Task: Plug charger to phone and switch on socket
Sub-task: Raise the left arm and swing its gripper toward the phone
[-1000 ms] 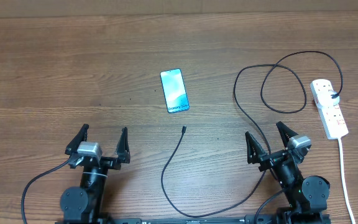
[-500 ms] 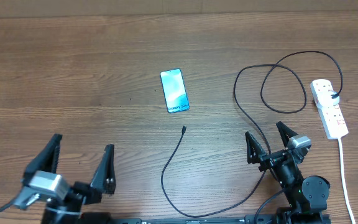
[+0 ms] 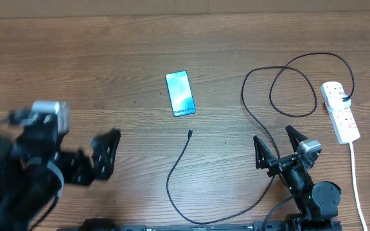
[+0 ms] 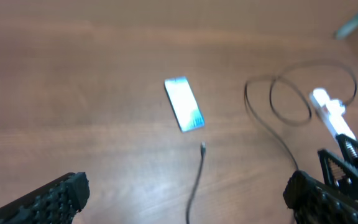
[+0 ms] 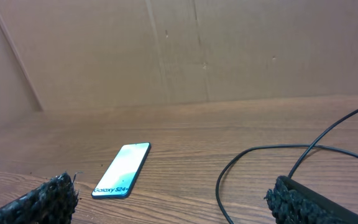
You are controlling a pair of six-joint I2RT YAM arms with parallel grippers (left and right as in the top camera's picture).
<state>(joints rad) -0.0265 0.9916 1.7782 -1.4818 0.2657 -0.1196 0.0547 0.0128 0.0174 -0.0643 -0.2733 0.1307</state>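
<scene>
The phone [image 3: 180, 94] lies flat at the table's middle with its light-blue screen lit. It also shows in the left wrist view [image 4: 184, 113] and the right wrist view [image 5: 122, 170]. The charger is a thin black cable; its connector tip [image 3: 189, 133] lies just in front of the phone, apart from it, and it shows too in the left wrist view [image 4: 202, 147]. The cable loops right to the socket [image 3: 340, 112], a white power strip. My left gripper [image 3: 76, 160] is blurred, raised at the left, open and empty [image 4: 185, 199]. My right gripper [image 3: 278, 149] is open and empty [image 5: 173, 202].
The power strip's white cord [image 3: 357, 186] runs towards the front right edge. The black cable makes loops [image 3: 292, 90] left of the strip and a long bend [image 3: 172, 186] at the front centre. A cardboard wall [image 5: 179, 50] stands behind the table.
My left arm has risen from its rest spot, swung left and nearer the camera, and is blurred. The right arm, phone, cable and power strip have not moved.
</scene>
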